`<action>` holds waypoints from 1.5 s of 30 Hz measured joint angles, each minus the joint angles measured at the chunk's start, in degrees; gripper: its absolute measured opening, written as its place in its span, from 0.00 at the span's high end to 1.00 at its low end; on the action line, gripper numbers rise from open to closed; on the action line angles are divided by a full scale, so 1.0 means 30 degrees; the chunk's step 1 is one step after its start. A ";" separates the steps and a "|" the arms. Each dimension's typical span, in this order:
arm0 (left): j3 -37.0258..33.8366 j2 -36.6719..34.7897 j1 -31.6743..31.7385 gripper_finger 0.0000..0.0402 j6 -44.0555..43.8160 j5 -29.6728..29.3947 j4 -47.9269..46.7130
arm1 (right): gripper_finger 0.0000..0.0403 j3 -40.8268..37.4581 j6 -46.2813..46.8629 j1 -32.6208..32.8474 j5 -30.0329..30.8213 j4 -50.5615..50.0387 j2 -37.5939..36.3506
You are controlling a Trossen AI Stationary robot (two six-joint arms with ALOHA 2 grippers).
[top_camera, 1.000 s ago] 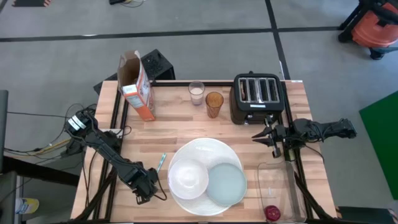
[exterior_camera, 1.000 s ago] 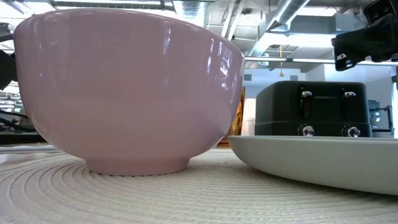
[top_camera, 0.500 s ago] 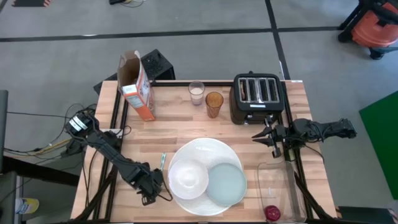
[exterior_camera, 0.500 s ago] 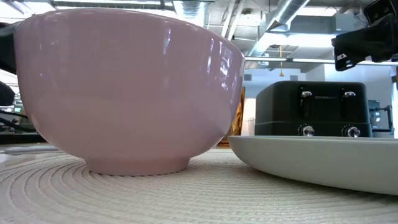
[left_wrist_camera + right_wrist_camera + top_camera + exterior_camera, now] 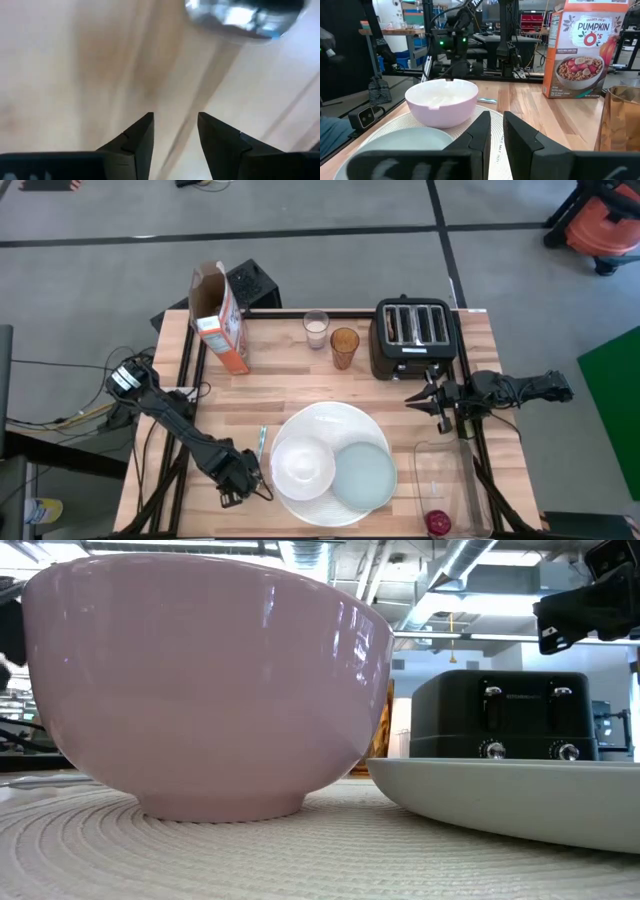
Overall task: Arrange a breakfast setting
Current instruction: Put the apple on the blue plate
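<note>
A black toaster [image 5: 414, 337] stands on the wooden table [image 5: 290, 385], far side

The left gripper [image 5: 243, 483] sits low over the table [image 5: 290, 390], just off the near end of the spoon [image 5: 261, 442], with the large plate [image 5: 318, 423] beside it toward the table's middle. On that plate the bowl [image 5: 303, 464] lies nearer this gripper and the small plate [image 5: 363, 474] beyond it. Far behind the gripper stands the cereal box [image 5: 219, 316]. The right gripper [image 5: 428, 400] hangs before the toaster [image 5: 413, 335]; the milk glass [image 5: 316, 329] and the amber glass [image 5: 344, 346] stand left of the toaster.
</note>
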 joint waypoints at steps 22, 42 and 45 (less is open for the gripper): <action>0.7606 -0.0044 0.1699 0.65 0.7448 -1.6695 -0.8496 | 0.81 0.0000 0.1370 -0.0001 0.0000 0.0313 0.0006; 0.9470 -0.0051 0.5537 0.65 0.7519 -2.6954 -0.9054 | 0.81 0.0000 0.1275 -0.0001 0.0007 0.0357 0.0000; 0.9470 -0.0051 0.5724 0.65 0.6661 -2.7967 -0.9062 | 0.81 0.0000 0.1282 -0.0001 0.0007 0.0753 0.0000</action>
